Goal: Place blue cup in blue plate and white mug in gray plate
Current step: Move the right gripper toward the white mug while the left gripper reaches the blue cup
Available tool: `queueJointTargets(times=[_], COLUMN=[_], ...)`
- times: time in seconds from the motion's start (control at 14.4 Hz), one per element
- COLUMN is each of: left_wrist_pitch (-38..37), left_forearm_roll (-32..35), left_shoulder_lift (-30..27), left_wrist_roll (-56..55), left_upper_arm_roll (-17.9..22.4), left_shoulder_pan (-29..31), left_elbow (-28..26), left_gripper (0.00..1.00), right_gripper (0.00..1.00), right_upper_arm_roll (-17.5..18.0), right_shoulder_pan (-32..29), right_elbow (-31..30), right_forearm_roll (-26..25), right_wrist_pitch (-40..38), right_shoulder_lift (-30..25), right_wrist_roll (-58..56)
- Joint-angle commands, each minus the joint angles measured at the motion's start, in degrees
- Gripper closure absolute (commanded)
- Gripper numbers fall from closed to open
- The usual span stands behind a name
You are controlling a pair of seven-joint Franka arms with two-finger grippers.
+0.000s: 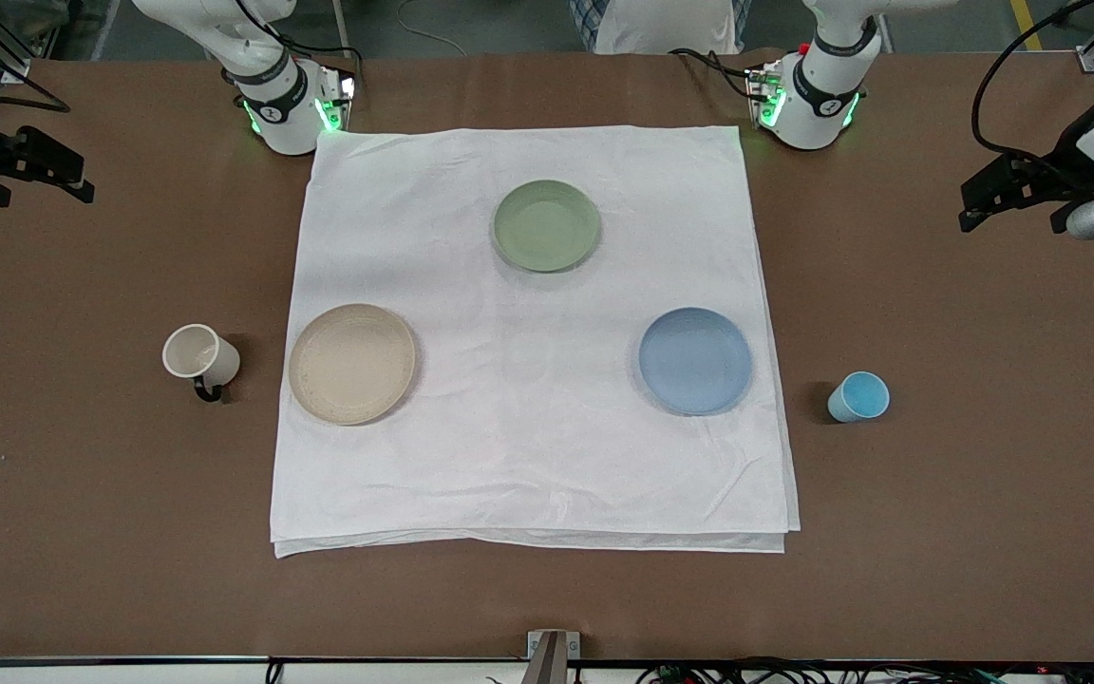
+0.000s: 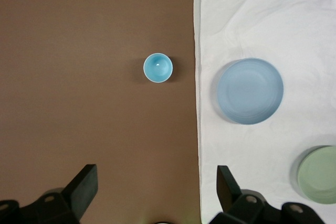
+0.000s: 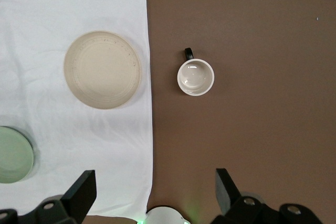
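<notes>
Both grippers, left gripper (image 2: 156, 195) and right gripper (image 3: 155, 192), are hanging spread open, so the blue cup (image 1: 858, 397), lower right, might tip if bumped.

Counter (image 1: 82, 494): matt brown, finely grained, felt-like. White cloth (image 1: 528, 456): soft woven fabric, lightly creased, doubled at one edge. Gray plate (image 1: 351, 364): matt beige, speckled, faint concentric rings. Blue plate (image 1: 695, 360) and green plate (image 1: 546, 225): smooth matt plastic look. White mug (image 1: 199, 355): glossy cream glaze inside, black handle. Blue cup (image 1: 858, 397): smooth, slight sheen.
</notes>
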Motion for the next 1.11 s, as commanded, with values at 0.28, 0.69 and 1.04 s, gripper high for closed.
queueJointTargets(times=[0.28, 0.69, 1.04], left_wrist_pitch=[0.3, 17.1, 41.4], left_forearm_roll=[1.2, 1.2, 1.1], left_shoulder_lift=[3.5, 13.4, 19.5], left_wrist_roll=[1.5, 0.7, -3.3], left_upper_arm_roll=[0.8, 1.4, 1.3], left_shoulder_pan=[0.5, 3.3, 4.8], left_elbow=[0.7, -7.4, -20.6], left_gripper=[0.0, 0.0, 0.0], right_gripper=[0.0, 0.0, 0.0], right_upper_arm_roll=[0.6, 0.5, 0.6], right_shoulder_pan=[-1.1, -4.0, -4.7], right_elbow=[0.1, 4.7, -2.8], right_forearm_roll=[-0.1, -0.1, 0.0], right_wrist_pitch=[0.5, 9.4, 27.7], right_shoulder_lift=[0.6, 18.4, 26.5], right_wrist_roll=[-0.3, -0.6, -1.9])
